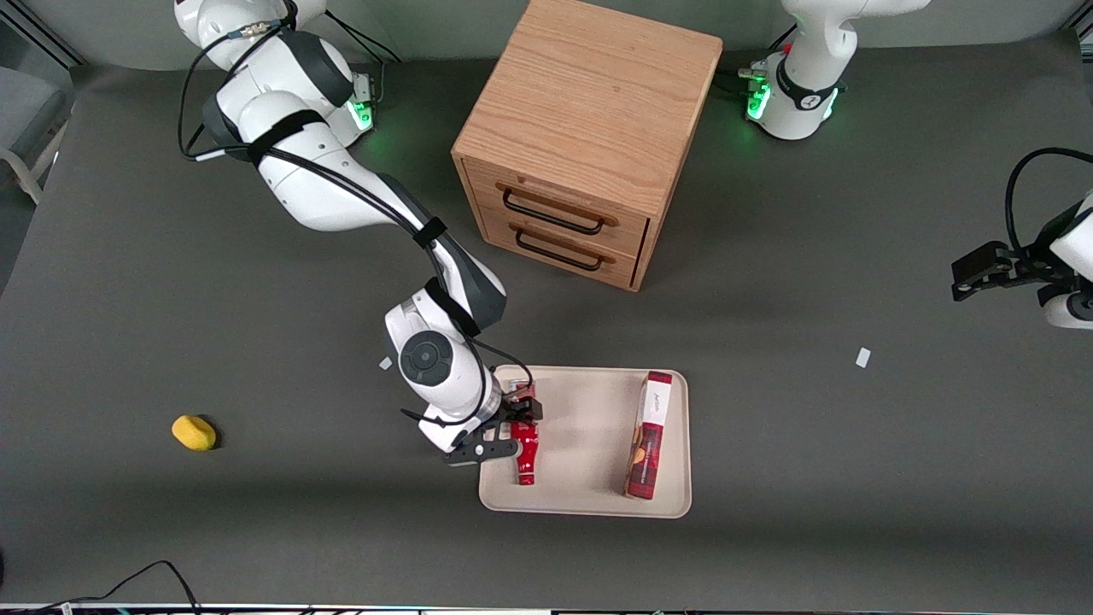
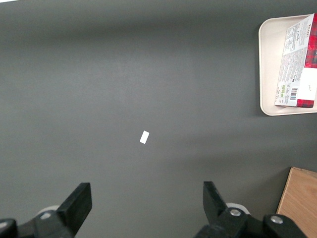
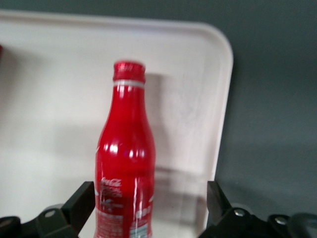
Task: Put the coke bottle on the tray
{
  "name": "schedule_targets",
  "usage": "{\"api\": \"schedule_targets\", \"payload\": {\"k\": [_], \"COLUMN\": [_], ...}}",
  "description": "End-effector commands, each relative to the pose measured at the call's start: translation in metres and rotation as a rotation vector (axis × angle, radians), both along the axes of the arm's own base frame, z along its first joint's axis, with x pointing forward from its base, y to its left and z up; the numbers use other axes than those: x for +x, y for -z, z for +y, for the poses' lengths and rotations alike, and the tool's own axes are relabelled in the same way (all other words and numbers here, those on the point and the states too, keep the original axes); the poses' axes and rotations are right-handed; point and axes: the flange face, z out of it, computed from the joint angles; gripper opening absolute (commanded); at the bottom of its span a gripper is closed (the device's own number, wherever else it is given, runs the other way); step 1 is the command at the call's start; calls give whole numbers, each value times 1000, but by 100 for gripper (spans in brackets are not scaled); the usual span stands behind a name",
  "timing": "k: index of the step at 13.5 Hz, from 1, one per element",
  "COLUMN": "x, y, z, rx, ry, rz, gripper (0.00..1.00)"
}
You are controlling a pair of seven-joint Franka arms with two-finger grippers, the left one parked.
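Observation:
The coke bottle point(image 1: 525, 457), slim and red with a red cap, lies on its side on the beige tray point(image 1: 589, 427), near the tray's edge toward the working arm's end. Its cap points toward the front camera. My right gripper point(image 1: 512, 427) is low over the bottle's base end, open, with its fingers on either side of the bottle. In the right wrist view the bottle point(image 3: 126, 163) lies between the spread fingers point(image 3: 81, 203), close beside one and well apart from the other, with the tray point(image 3: 188, 74) under it.
A long red-and-white box point(image 1: 649, 436) lies on the same tray, toward the parked arm's end. A wooden two-drawer cabinet point(image 1: 589, 137) stands farther from the front camera. A yellow object point(image 1: 194, 432) lies toward the working arm's end. A white scrap point(image 1: 863, 357) lies on the table.

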Motion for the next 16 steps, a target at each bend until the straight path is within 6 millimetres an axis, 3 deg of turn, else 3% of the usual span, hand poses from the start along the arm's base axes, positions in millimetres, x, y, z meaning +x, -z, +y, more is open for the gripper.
{"api": "schedule_targets", "payload": {"k": [1,3,5,7,11,14,16], "x": [17,23,20,9,-41,-82,-99], "y": [-77,-137,-178,-206,-265,-306,-329], "z": [-48,-90,-132,-184,-273,-324,-345], "rx": [-1,-7,-54,-97,-182,-164,-160], "ry": [48,72,113,152,67,147,150], "rz": [-20,5,49,82,58,74,94], "gripper": [100,100,100,100,100,100,100]}}
